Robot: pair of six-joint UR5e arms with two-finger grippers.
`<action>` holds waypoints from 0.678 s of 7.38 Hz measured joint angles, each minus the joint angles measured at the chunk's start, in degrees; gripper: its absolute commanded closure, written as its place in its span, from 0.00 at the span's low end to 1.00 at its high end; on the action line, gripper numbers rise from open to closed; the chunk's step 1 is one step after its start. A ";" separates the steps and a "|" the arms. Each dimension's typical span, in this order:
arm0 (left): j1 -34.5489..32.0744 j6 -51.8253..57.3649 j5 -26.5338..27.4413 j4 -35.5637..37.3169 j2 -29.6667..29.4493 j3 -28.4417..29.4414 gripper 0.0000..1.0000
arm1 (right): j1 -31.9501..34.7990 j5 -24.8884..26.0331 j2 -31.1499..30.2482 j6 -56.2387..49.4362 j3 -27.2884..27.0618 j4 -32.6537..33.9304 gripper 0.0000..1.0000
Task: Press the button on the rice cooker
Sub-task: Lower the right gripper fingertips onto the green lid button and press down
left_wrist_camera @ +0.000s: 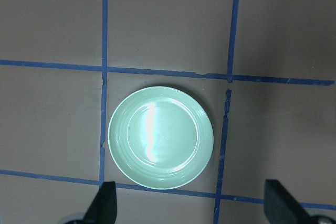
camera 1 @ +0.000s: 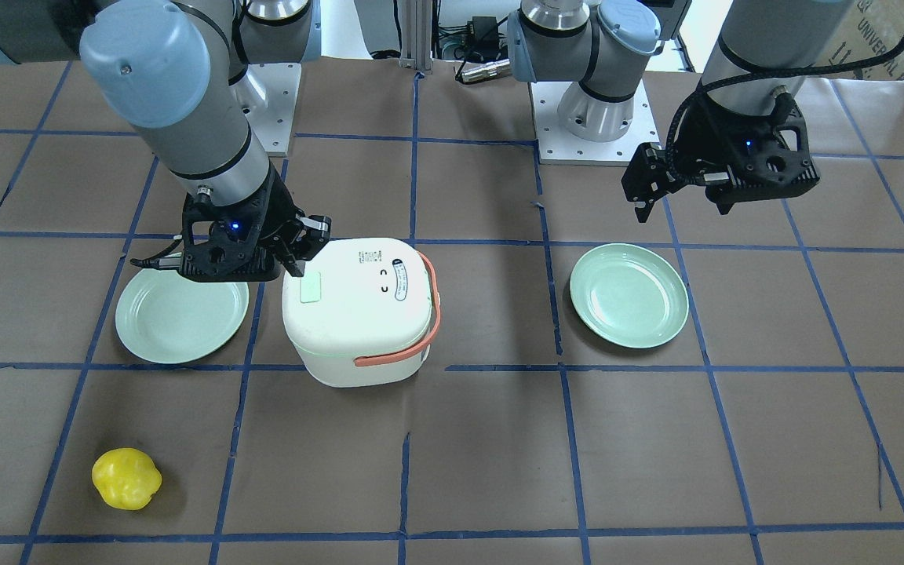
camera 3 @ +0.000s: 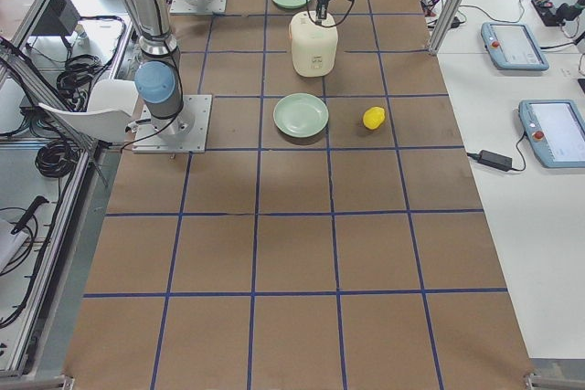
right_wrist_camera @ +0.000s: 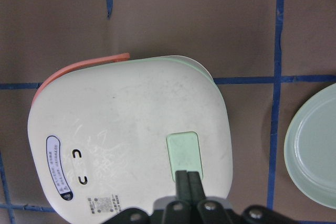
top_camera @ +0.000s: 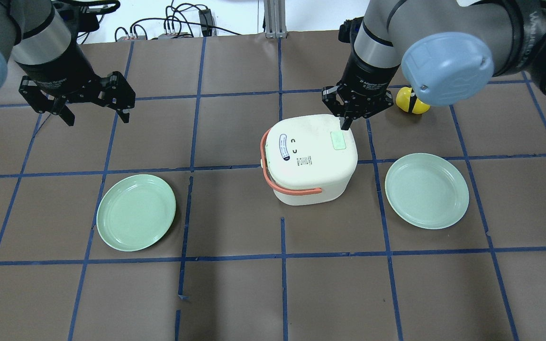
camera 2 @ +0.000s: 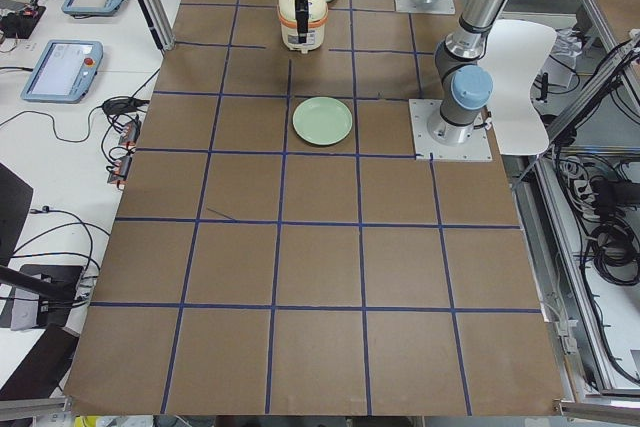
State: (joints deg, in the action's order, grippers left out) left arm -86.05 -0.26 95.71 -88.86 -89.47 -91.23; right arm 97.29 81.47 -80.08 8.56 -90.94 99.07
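Note:
The white rice cooker [top_camera: 308,158] with an orange handle stands mid-table, lid shut. A pale green button [top_camera: 338,140] sits on its lid and also shows in the right wrist view [right_wrist_camera: 184,151]. My right gripper [top_camera: 345,124] is shut, with its fingertips together at the near end of the button [camera 1: 310,287]. In the right wrist view the gripper [right_wrist_camera: 189,179] points straight down at it. I cannot tell whether the button is pressed in. My left gripper [top_camera: 96,116] is open and empty, held high above a green plate [left_wrist_camera: 160,138].
One green plate [top_camera: 136,219] lies on the left of the table and another [top_camera: 426,190] lies just right of the cooker. A yellow bell pepper [top_camera: 411,102] lies at the far side beyond my right arm. The table is brown with blue tape lines.

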 measured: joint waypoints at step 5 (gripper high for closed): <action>0.00 0.00 -0.02 -0.01 0.00 0.00 0.00 | 0.00 0.08 1.58 -0.26 -0.68 1.92 0.90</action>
State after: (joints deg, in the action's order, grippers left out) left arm -86.04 -0.26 95.69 -88.87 -89.47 -91.23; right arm 97.29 81.56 -78.50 8.30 -91.63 100.99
